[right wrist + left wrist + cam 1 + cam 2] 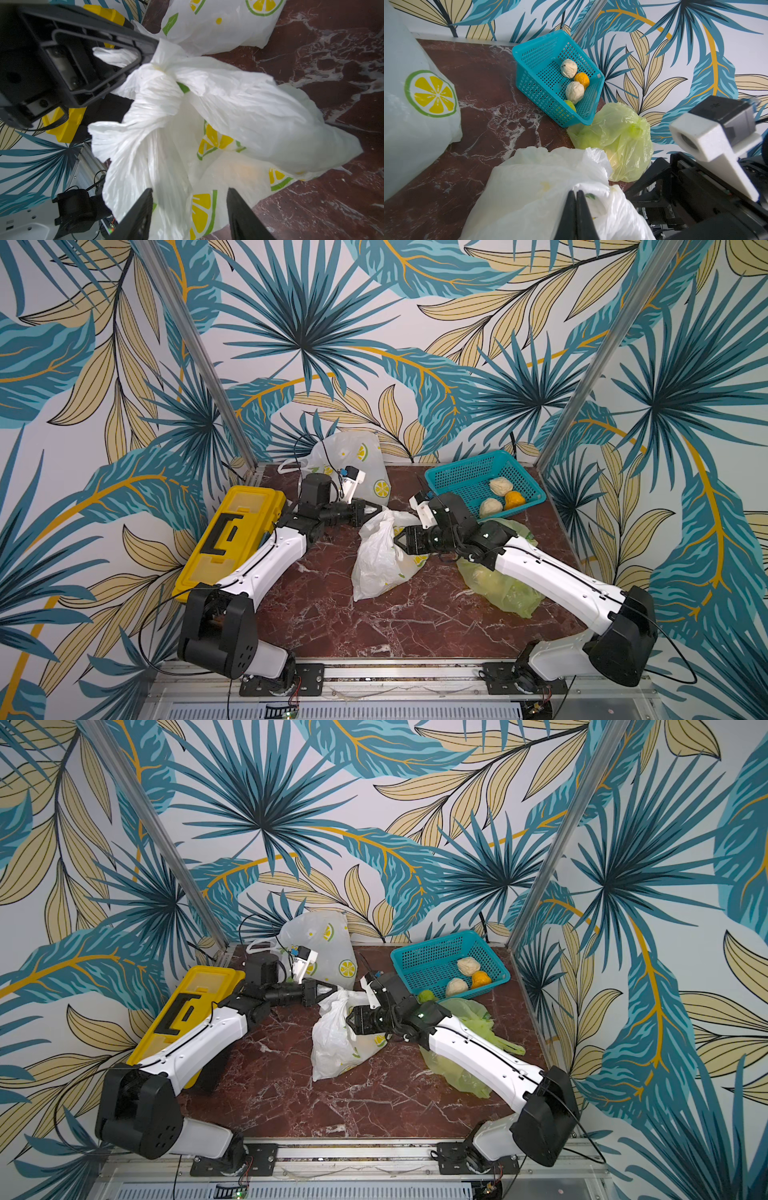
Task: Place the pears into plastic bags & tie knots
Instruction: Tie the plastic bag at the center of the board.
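Bearing everything: a red-brown marbled tabletop (374,626). Sitting on it: a teal mesh basket (457,466). Slumping just in front of the basket: a light green bag (498,593). Lying left of the basket: a crumpled white bag (378,568) nearer, a puffed white bag (357,456) level with it. Resting farthest left of the basket: a yellow toolbox (232,531).

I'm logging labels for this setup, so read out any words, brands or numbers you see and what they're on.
No text is readable.
Sticker on the teal basket rim: too small to read.
Middle white bag and rear white bag: lemon pictures only, no words.
Yellow toolbox: no lettering visible.
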Action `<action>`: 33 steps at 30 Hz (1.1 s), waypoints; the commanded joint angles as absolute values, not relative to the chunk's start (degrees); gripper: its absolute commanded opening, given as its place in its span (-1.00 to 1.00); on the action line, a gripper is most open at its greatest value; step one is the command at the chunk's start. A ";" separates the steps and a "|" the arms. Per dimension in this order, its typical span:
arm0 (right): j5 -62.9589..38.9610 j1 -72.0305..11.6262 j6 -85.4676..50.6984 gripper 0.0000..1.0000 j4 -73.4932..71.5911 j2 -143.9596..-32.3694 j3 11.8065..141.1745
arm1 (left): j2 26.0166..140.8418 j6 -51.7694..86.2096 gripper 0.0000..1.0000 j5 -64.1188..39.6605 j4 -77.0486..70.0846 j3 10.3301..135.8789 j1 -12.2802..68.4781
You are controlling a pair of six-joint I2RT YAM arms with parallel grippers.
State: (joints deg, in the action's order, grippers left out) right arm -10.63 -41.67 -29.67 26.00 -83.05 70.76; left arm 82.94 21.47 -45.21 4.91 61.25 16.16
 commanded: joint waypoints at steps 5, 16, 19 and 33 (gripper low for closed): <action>-10.57 -42.02 -30.02 -0.41 24.96 -88.33 71.10 | 82.14 21.43 -1.00 -45.22 3.77 61.54 16.34; 2.57 -37.51 -23.72 -1.00 40.08 -76.67 63.15 | 75.67 22.06 -1.00 -44.32 4.04 57.76 6.54; 4.88 -36.70 -23.51 -1.00 42.53 -75.78 61.93 | 76.52 22.28 -1.00 -44.47 4.04 56.88 5.88; -1.49 -28.78 -26.63 -1.00 34.53 -75.76 52.56 | 80.93 22.06 -1.00 -42.29 4.04 52.33 4.79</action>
